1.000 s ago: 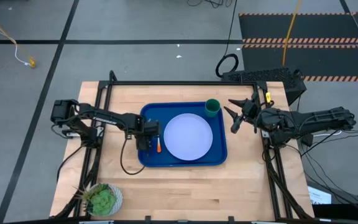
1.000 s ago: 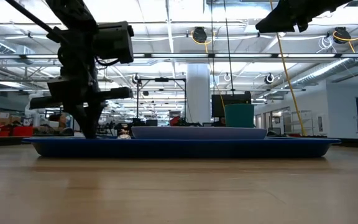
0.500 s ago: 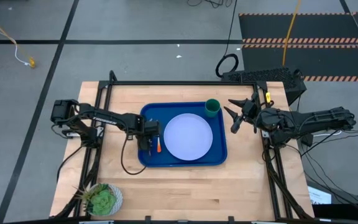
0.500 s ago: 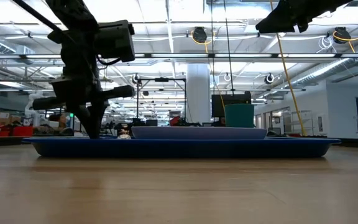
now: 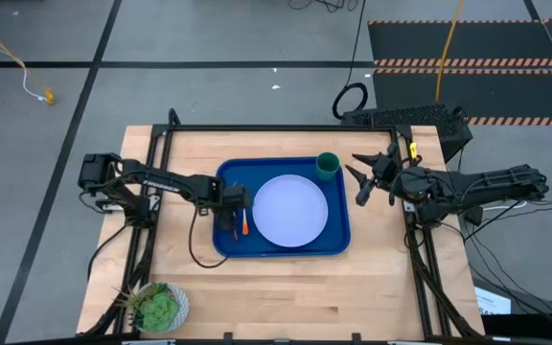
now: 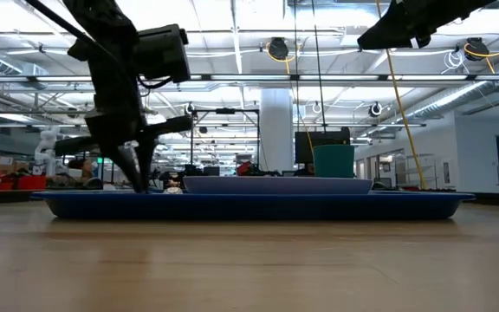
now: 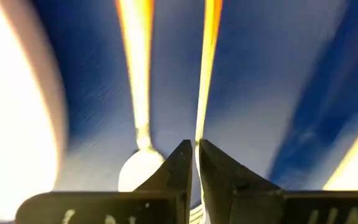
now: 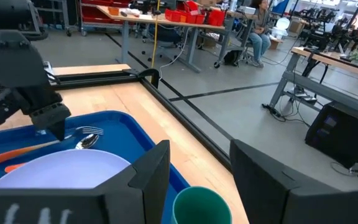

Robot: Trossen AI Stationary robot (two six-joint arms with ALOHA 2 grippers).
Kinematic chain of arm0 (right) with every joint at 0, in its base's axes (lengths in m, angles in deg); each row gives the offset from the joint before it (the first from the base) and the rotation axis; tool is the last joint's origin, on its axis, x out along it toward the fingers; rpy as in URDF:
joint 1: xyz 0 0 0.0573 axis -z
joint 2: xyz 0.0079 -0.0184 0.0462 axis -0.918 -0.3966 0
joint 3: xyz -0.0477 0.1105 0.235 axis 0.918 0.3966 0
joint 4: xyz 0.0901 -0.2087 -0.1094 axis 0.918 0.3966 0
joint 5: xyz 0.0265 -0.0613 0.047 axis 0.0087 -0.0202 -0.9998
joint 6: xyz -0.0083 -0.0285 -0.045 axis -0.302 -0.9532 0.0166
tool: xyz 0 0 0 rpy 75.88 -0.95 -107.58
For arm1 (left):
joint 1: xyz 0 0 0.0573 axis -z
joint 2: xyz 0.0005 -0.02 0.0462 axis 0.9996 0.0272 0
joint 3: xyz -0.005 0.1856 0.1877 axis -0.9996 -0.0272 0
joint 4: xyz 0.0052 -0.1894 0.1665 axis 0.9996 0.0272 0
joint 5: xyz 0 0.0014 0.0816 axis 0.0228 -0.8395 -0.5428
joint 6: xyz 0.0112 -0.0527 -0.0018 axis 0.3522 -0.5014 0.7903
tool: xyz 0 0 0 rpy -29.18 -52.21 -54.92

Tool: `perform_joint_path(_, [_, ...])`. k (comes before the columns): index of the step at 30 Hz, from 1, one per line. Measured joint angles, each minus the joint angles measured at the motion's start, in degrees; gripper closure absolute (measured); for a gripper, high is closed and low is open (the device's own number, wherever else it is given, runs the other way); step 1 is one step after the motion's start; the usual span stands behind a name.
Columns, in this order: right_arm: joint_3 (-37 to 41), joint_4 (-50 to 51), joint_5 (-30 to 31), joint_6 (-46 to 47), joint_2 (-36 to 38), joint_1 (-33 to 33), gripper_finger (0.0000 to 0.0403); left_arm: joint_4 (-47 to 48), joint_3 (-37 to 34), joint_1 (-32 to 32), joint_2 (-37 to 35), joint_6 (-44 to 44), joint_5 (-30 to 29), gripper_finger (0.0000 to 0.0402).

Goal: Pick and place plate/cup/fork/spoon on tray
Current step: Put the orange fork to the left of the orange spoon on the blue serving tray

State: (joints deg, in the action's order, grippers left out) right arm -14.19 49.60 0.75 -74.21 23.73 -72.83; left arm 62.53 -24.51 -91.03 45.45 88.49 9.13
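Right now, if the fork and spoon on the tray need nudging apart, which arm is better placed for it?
Left. The left gripper sits low over the tray, right at the fork and spoon. The right gripper hangs open off the tray's far side, near the cup.

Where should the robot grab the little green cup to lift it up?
By the rim, from above: the cup stands upright with its open mouth up in the tray's far right corner. Probably one finger inside and one outside, on the side away from the plate. The open right gripper is closest.
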Motion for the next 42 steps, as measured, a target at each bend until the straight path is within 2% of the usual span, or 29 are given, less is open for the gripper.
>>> perform_joint_path(6, [0.00, 0.00, 0.00, 0.02, 0.00, 0.00, 0.0243, -0.36, 0.00, 0.87, -0.39, 0.12, -1.23, 0.0396])
perform_joint_path(13, [0.00, -0.04, 0.00, 0.03, 0.02, -0.02, 0.0243, 2.03, 0.00, 1.63, -0.39, -2.84, -1.84, 0.0393])
perform_joint_path(20, [0.00, -0.04, 0.00, 1.94, 0.00, -0.02, 0.0243, 1.95, 0.00, 4.19, -2.55, -6.80, -10.36, 0.0395])
perform_joint_path(25, [0.00, -0.05, 0.02, 3.47, 0.02, -0.02, 0.0243, -0.40, 0.33, 7.15, -6.27, -22.32, -16.32, 0.0384])
perform_joint_path(29, [0.33, -0.86, 0.02, 7.27, -0.31, -0.02, 0.0243, -0.03, 1.75, 8.67, -9.50, -37.83, -22.78, 0.0394])
perform_joint_path(33, [3.78, -4.88, 0.06, 10.86, -0.98, -0.01, 0.0243, -0.71, 3.45, 8.63, -12.09, -51.57, -23.99, 0.0397])
perform_joint_path(35, [6.32, -8.50, 0.09, 10.21, -1.09, 0.13, 0.0243, -6.25, 4.02, 8.19, -13.08, -59.37, -24.09, 0.0390])
perform_joint_path(38, [8.63, -16.60, 0.15, 3.68, -1.09, 0.87, 0.0243, -14.20, 3.96, 7.66, -14.12, -69.80, -23.99, 0.0383])
perform_joint_path(42, [9.05, -25.30, 0.21, -0.73, -0.98, 1.01, 0.0243, -22.20, 3.91, 7.86, -14.48, -74.11, -23.87, 0.0385])
